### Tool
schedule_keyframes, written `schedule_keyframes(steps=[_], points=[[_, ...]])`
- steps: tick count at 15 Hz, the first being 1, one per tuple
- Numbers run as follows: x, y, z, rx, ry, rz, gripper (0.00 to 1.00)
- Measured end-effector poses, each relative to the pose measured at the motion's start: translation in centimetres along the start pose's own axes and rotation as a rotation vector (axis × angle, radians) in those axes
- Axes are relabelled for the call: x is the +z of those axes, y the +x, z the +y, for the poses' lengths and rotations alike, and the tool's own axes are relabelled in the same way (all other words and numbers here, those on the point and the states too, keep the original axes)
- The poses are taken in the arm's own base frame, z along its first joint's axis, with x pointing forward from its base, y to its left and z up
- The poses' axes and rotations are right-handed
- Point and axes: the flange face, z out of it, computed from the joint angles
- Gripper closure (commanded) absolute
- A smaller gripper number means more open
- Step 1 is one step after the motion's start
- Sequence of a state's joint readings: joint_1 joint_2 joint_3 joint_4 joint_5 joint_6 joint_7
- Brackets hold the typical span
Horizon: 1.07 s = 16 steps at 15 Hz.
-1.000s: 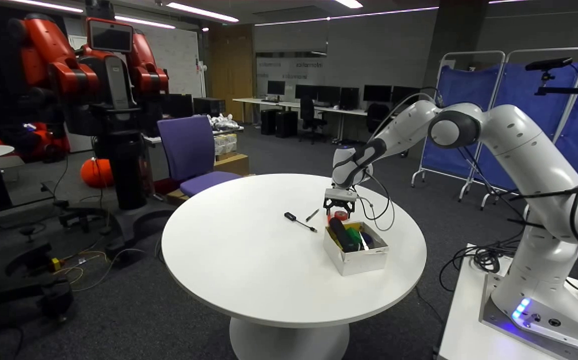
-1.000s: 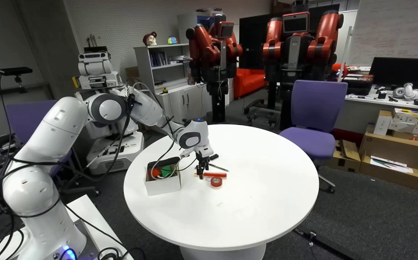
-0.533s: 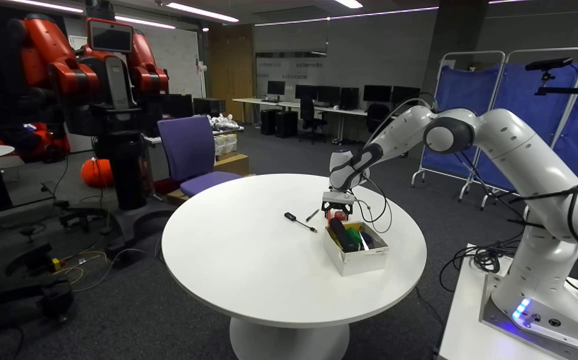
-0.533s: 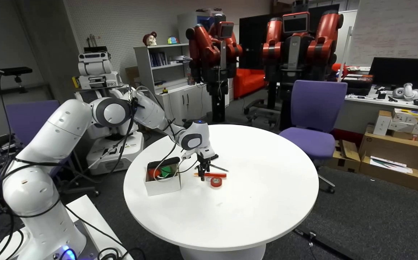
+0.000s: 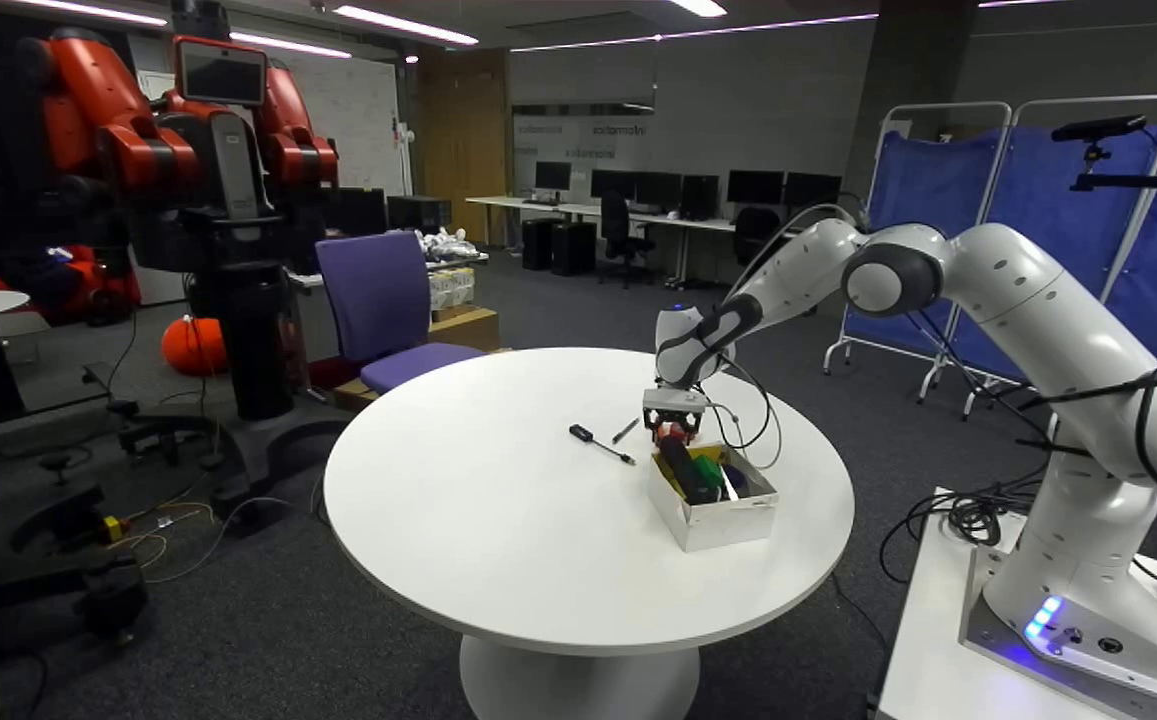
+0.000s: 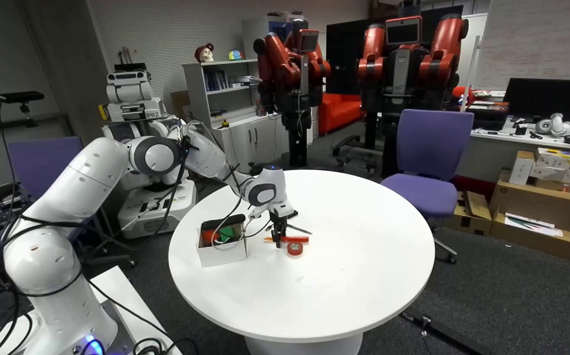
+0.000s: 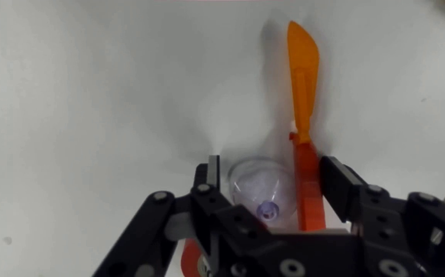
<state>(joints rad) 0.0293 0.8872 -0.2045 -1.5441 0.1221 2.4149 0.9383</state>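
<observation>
Jaws sit lower and narrower than moments ago, yet spread: 1 finger (image 7: 339, 188) appears to touch the orange-tipped red tool (image 7: 302, 111), which lies between them on the counter (image 6: 344, 291) beside a clear cup (image 7: 259, 184), so little slack seems left around both.

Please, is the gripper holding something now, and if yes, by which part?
Nothing is held: the gripper stands open, with a red-handled orange tool and a clear round piece between its jaws and a gap on one side.
</observation>
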Motion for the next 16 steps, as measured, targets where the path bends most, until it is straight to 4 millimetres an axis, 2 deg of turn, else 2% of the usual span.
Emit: schedule_keyframes(steps=[5, 11, 13, 16], points=[[-0.3, 0.0, -0.2, -0.003, -0.01, -0.006, 0.98], [-0.8, -0.3, -0.5, -0.015, -0.012, 0.004, 0.95], [-1.9, -0.5, -1.0, -0.023, 0.001, 0.013, 0.95], [-5.0, -1.0, -1.9, -0.037, 0.036, 0.032, 0.95]])
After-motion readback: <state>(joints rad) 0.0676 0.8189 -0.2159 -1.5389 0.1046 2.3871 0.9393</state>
